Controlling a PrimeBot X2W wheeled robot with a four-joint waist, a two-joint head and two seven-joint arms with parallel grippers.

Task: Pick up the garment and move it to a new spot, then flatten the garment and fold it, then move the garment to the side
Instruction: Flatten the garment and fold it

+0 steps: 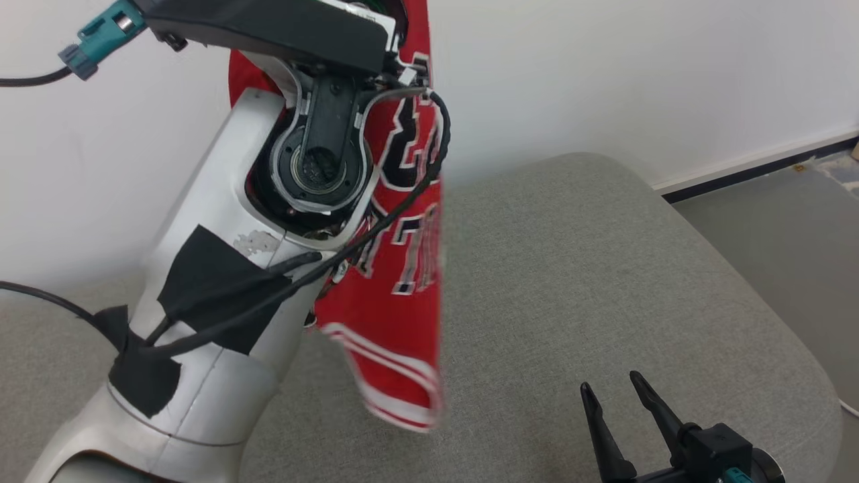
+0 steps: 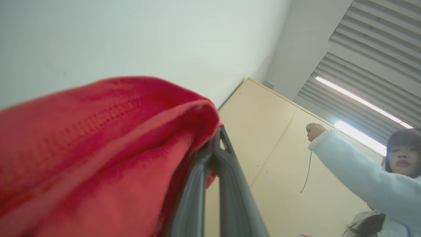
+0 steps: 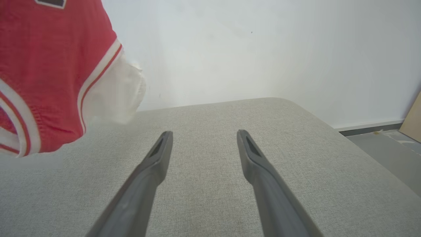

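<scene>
The left gripper (image 2: 214,144) is pinching a fold of the soft red jersey garment (image 1: 402,315) with a white-striped hem, which is dangling limp above the grey fabric worktop (image 1: 604,268). The right gripper (image 3: 200,135) is hovering spread; the free hem corner (light, floppy) is looking the likeliest hold.

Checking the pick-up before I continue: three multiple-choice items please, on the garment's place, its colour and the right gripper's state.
1. Where is the garment relative to the grey cushion?
A. spread flat on it
B. hanging over it from the left gripper
C. folded at its edge

2. Its main colour?
A. blue
B. grey
C. red

3. The right gripper is:
A. open, empty
B. shut on the garment
C. shut on a cable

1 B: the left gripper pinches the cloth, which hangs down.
2 C: the cloth shows red.
3 A: its fingers stand apart over the cushion.
</scene>
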